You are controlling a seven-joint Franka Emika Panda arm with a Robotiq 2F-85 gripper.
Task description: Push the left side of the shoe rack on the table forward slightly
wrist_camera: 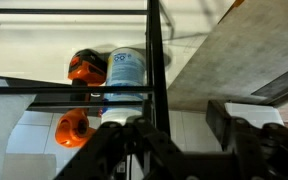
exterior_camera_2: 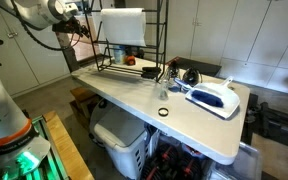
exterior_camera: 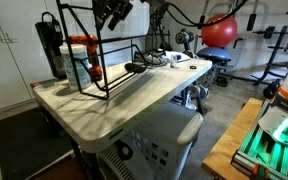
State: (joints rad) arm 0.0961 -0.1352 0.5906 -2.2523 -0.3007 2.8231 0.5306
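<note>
The shoe rack (exterior_camera: 96, 62), an open frame of thin black rods, stands on the end of the white table (exterior_camera: 154, 90). It shows in both exterior views (exterior_camera_2: 165, 40). My gripper (exterior_camera: 112, 14) hovers beside the rack's side upright, at the tall end (exterior_camera_2: 84, 22). In the wrist view the jaws (wrist_camera: 179, 135) are spread wide and hold nothing. A vertical rack rod (wrist_camera: 154, 60) runs down beside one finger; I cannot tell whether they touch. The table surface (wrist_camera: 244, 50) lies beyond.
Orange objects (wrist_camera: 84, 68) and a white bottle with a blue label (wrist_camera: 124, 68) stand behind the rack. A black cylinder (exterior_camera: 50, 45) stands behind it. A white-blue device (exterior_camera_2: 214, 97), a small ring (exterior_camera_2: 162, 112) and cables lie on the table (exterior_camera_2: 184, 125). A white laundry basket (exterior_camera: 154, 140) sits below.
</note>
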